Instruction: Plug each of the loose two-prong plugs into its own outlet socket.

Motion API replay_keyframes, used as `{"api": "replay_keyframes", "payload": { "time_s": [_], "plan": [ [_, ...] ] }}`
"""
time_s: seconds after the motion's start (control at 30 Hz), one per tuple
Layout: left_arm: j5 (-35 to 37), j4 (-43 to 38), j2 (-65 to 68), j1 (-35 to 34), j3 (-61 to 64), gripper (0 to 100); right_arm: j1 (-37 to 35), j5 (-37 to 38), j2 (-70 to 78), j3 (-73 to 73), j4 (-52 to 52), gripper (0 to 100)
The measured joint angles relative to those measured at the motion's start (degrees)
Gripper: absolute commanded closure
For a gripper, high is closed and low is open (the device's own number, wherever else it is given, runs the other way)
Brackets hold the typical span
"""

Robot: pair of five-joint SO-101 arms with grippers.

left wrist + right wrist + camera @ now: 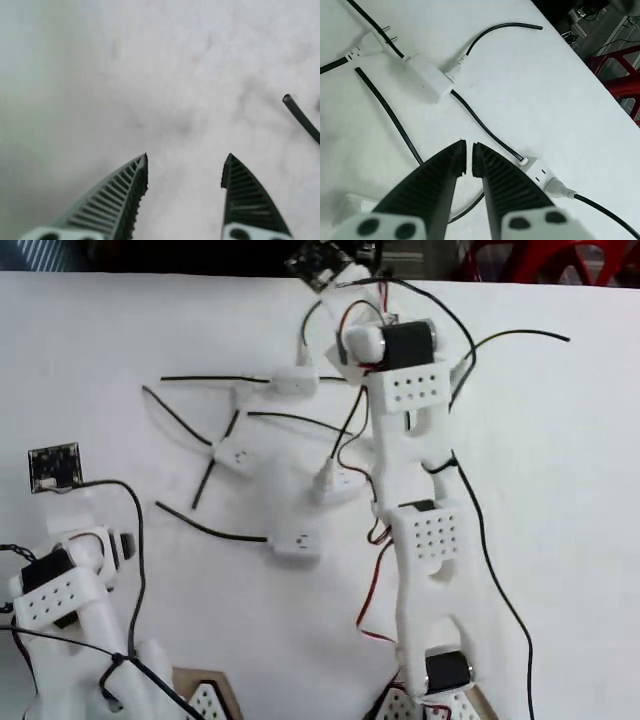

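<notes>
Hovering over the counter (530, 90), right tool (468, 146) clenched empty, left tool (185, 162) spread; loose plug (372, 41) lies beside a socket (427, 79). Risk: a tug on crossed cords (395, 120) could drag that socket away.

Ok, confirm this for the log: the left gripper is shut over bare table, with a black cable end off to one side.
Not quite. The left gripper is open, its jaws standing well apart, as the left wrist view shows. The rest holds: it is over bare table, with a black cable end off to one side.
</notes>
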Motion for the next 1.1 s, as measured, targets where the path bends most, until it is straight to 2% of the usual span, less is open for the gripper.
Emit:
{"api": "replay_keyframes", "payload": {
  "time_s": [0.13, 0.3, 0.6, 0.77, 0.93, 1.1],
  "plan": [
    [0.0, -0.1, 0.0, 0.0, 0.0, 75, 0.8, -0.6, -4.4, 5.6, 0.0, 97.6],
    [0.0, -0.1, 0.0, 0.0, 0.0, 75, 2.5, -0.6, -7.7, 20.0, 0.0, 88.4],
    [0.0, -0.1, 0.0, 0.0, 0.0, 75, 9.6, -0.6, -11.9, 37.2, 0.0, 88.3],
    [0.0, -0.1, 0.0, 0.0, 0.0, 75, 13.1, 4.8, -13.7, 43.0, 0.0, 88.0],
    [0.0, -0.1, 0.0, 0.0, 0.0, 75, 12.5, 6.4, -14.0, 48.7, 0.0, 87.8],
    [0.0, -0.1, 0.0, 0.0, 0.0, 75, 8.2, 9.1, -14.0, 52.8, -3.9, 87.8]
  ]
}}
